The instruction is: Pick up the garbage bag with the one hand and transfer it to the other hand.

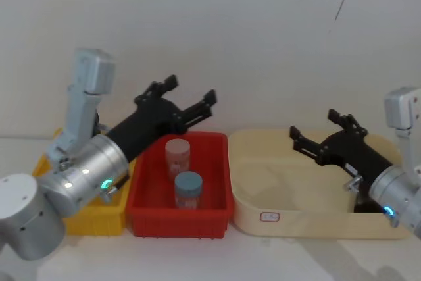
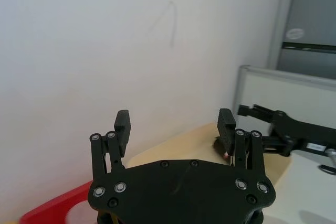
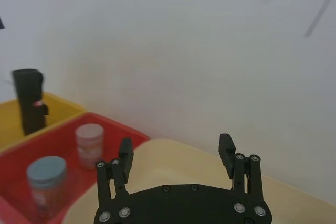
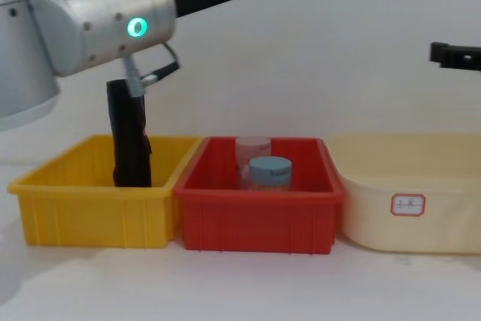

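Observation:
The garbage bag (image 4: 129,140) is a black roll with a small red mark, standing upright in the yellow bin (image 4: 90,219); it also appears in the right wrist view (image 3: 29,100). In the head view my left arm hides it. My left gripper (image 1: 191,90), the one hand, hovers open and empty above the back of the red bin (image 1: 181,218), well above and right of the roll; its fingers stand wide apart in its wrist view (image 2: 174,124). My right gripper (image 1: 314,126), the other hand, hangs open and empty over the beige tub (image 1: 296,218).
Inside the red bin stand a blue-lidded jar (image 1: 188,189) and a pale jar (image 1: 177,153) behind it. The three containers sit side by side on a white table, with a white wall close behind. The beige tub carries a small label (image 4: 408,204).

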